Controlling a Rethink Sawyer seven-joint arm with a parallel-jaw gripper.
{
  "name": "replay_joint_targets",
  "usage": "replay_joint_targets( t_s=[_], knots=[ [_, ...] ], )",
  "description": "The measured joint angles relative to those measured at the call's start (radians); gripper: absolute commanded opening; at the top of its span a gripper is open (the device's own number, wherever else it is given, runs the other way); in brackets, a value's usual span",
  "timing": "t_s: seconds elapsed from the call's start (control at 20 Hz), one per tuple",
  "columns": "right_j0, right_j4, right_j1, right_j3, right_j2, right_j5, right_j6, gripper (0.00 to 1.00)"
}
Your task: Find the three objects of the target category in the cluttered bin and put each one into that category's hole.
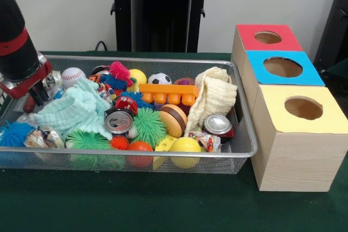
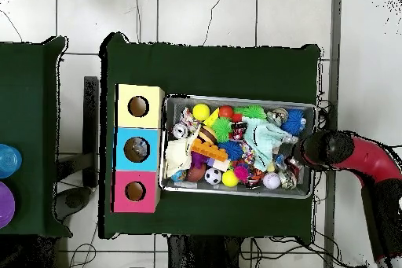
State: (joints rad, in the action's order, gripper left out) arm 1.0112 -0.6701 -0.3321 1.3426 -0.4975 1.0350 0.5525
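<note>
The pincer (image 1: 39,92) dips into the wire-mesh bin (image 1: 242,110) at the end far from the boxes, beside a crinkly packet (image 1: 53,83); whether it grips, I cannot tell; best lift slowly, clear of the mint cloth (image 1: 73,112).

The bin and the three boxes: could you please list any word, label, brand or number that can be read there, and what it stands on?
No text can be read in either view.
Packets: print shows, too small and blurred to read.
Cans: tops only, no legible marking.
Red toy car: pale marks, too blurred to read.
Boxes: plain coloured tops with holes, no lettering.
Bin: bare wire mesh, no label.
</note>
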Motion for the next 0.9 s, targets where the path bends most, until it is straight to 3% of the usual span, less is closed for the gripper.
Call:
replay_joint_targets(
  t_s=[0.9],
  knots=[
    [-0.033, 0.004, -0.083, 0.111, 0.026, 0.0, 0.0, 0.0]
  ],
)
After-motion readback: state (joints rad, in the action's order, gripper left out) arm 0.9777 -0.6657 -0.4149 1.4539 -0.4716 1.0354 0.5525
